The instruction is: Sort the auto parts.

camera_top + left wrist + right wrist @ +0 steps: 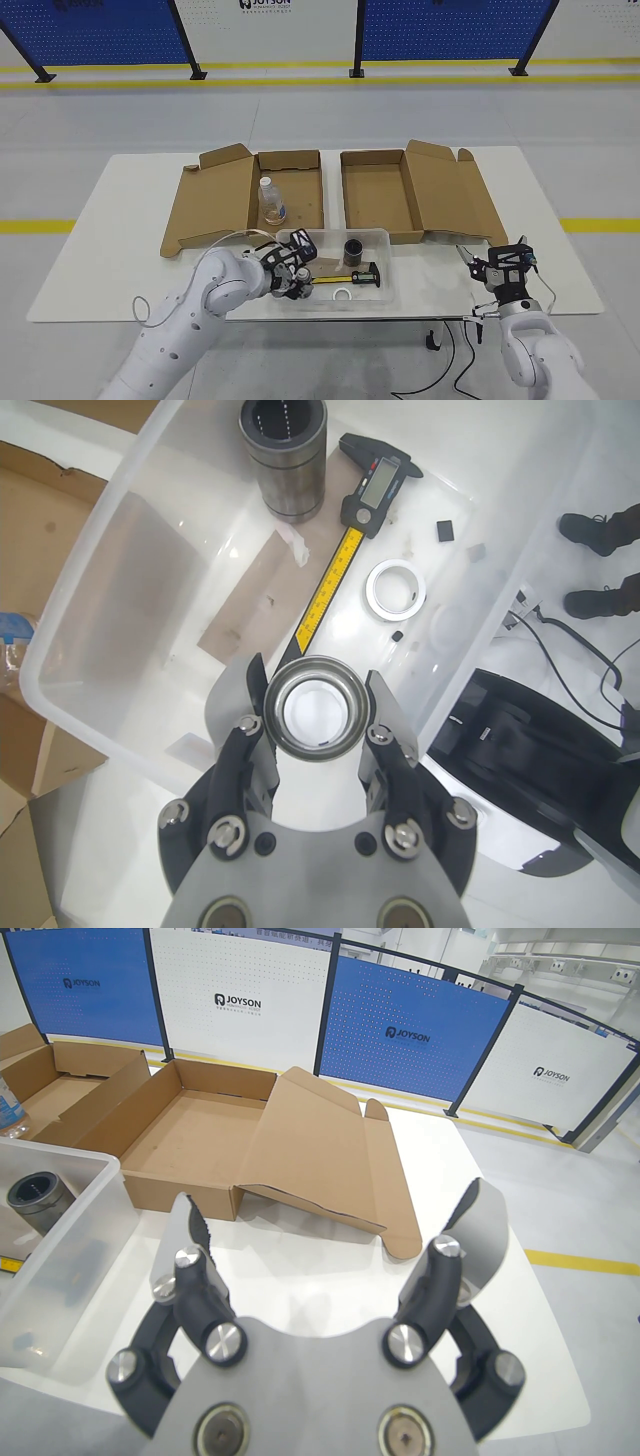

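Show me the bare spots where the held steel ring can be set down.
Free: the whole floor of the right cardboard box, between its walls; the left cardboard box beside the bottle; the strip of table between the clear bin and the right gripper. Crowded: the bin, holding cylinder, caliper and white ring.

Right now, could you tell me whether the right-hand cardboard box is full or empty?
Empty: the right cardboard box has a bare floor, its lid folded open.
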